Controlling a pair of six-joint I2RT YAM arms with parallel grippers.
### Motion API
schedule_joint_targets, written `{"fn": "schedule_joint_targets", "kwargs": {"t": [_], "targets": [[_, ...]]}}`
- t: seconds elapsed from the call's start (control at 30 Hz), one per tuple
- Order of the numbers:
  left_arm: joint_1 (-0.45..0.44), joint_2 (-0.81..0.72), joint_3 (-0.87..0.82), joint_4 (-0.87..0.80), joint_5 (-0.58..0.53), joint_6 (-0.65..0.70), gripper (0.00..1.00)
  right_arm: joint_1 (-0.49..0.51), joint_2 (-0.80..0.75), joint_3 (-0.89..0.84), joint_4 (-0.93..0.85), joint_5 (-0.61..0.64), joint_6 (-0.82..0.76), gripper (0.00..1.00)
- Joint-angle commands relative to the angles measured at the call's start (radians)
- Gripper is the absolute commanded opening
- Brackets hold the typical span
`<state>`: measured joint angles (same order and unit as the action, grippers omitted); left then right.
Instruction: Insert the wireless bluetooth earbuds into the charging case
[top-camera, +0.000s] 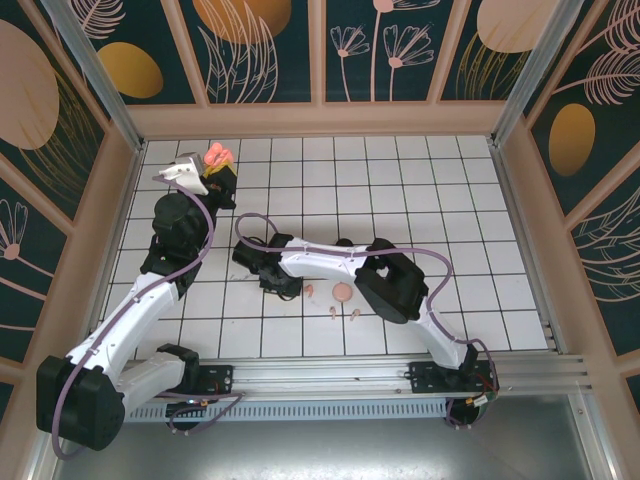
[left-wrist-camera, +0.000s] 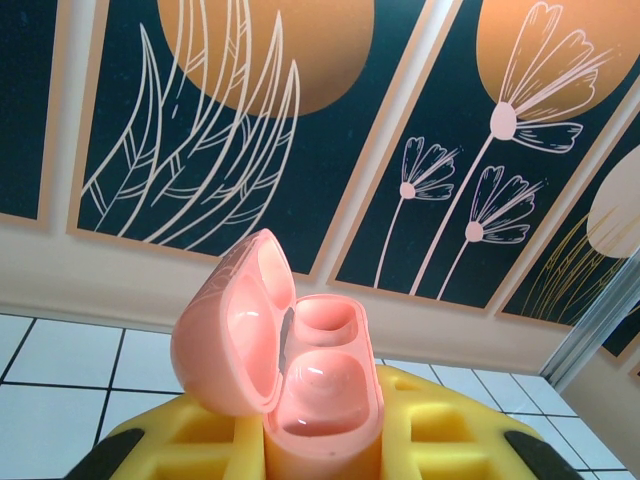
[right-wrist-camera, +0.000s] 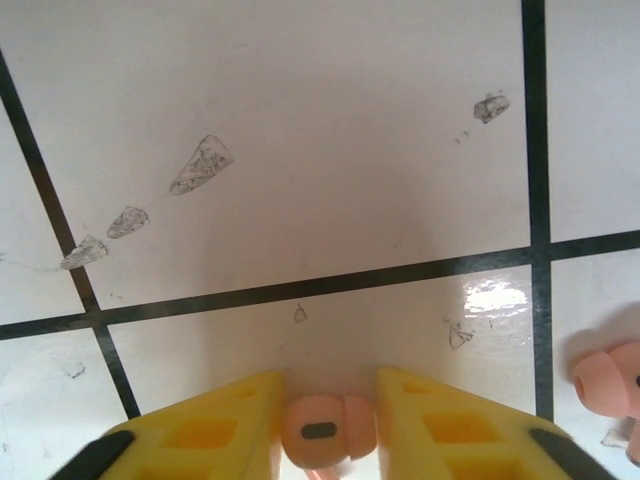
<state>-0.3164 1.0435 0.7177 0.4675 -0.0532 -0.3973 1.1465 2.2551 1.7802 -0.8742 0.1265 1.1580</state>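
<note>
Right gripper (right-wrist-camera: 327, 405): earbud (right-wrist-camera: 320, 432) between fingers (right-wrist-camera: 220, 430) | left gripper (left-wrist-camera: 322, 445): clamps open pink case (left-wrist-camera: 320, 380)

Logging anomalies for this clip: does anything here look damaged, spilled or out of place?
Only minor wear: grey scuffed patches mar the white tile floor ahead of the right pincer. The open pink case in the left pincer looks intact, both wells empty.

White arms (top-camera: 130, 315), black joints (top-camera: 180, 225), lilac cables (top-camera: 211, 228)
</note>
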Motion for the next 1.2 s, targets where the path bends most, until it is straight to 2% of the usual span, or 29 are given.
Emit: {"fn": "schedule_joint_targets", "kwargs": {"t": [0.0, 0.1, 0.5, 0.93, 1.07, 1.17], "targets": [[0.003, 0.003, -0.012, 0.039, 0.015, -0.016, 0.00, 0.027, 0.047, 0.000, 0.047, -0.050, 0.012, 0.24], [0.002, 0.003, -0.012, 0.043, 0.015, -0.021, 0.00, 0.029, 0.033, -0.012, 0.057, -0.040, 0.017, 0.20], [0.002, 0.022, 0.049, 0.031, 0.038, -0.018, 0.00, -0.028, -0.091, -0.031, 0.072, 0.063, -0.026, 0.20], [0.002, 0.003, 0.012, 0.092, 0.037, 0.046, 0.00, -0.267, -0.173, -0.074, 0.180, 0.092, -0.237, 0.20], [0.001, -0.005, -0.019, 0.126, 0.077, 0.054, 0.00, -0.343, -0.194, -0.073, 0.210, 0.090, -0.314, 0.20], [0.001, -0.017, -0.081, 0.218, 0.113, 0.051, 0.00, -0.397, -0.210, -0.073, 0.237, 0.081, -0.370, 0.20]]}}
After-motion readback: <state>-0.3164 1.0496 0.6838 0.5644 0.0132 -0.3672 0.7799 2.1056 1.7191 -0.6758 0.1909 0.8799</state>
